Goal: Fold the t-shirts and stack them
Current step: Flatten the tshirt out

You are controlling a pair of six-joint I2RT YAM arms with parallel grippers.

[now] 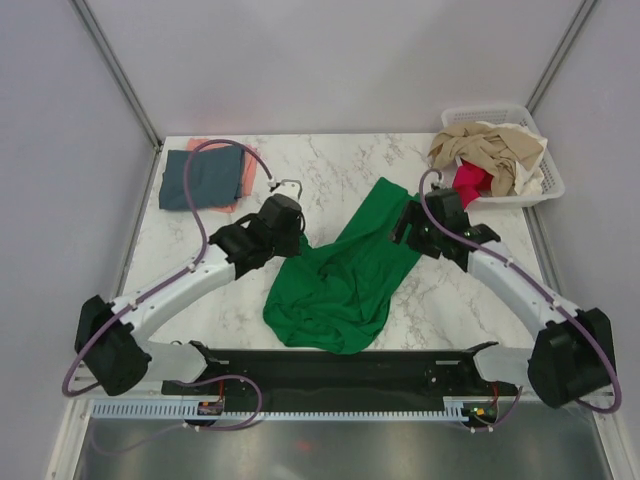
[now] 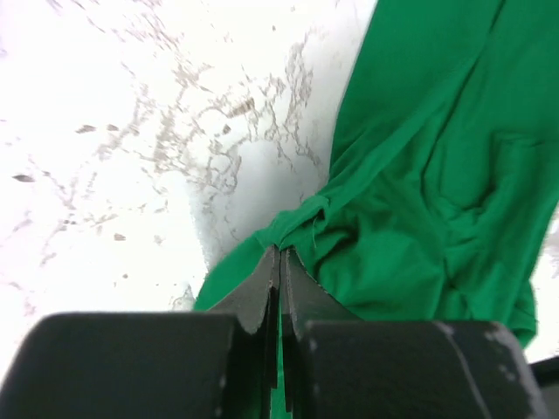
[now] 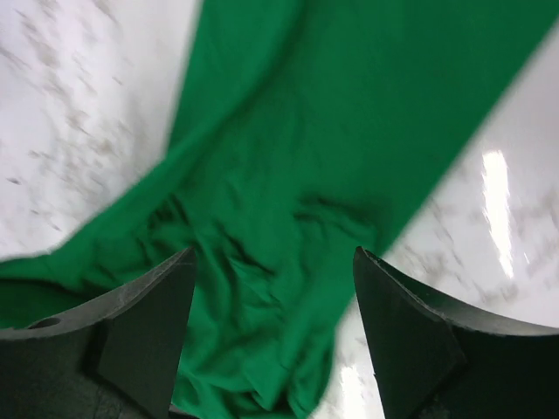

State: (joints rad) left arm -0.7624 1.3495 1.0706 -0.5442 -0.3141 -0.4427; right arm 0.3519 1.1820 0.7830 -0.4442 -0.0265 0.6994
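Observation:
A bright green t-shirt (image 1: 345, 270) lies crumpled in a long diagonal across the middle of the marble table. My left gripper (image 1: 296, 243) is shut on its left edge; the left wrist view shows the green cloth (image 2: 419, 192) pinched between the closed fingertips (image 2: 280, 255). My right gripper (image 1: 408, 222) is open just above the shirt's right part; the right wrist view shows green cloth (image 3: 288, 218) between the spread fingers. A folded slate blue-grey t-shirt (image 1: 200, 177) lies on a salmon pink one (image 1: 246, 172) at the back left. Beige (image 1: 492, 148) and magenta-red (image 1: 470, 181) t-shirts fill the basket.
A white slatted basket (image 1: 548, 187) stands at the back right corner. Grey walls enclose the table on three sides. A black rail (image 1: 340, 370) with the arm bases runs along the near edge.

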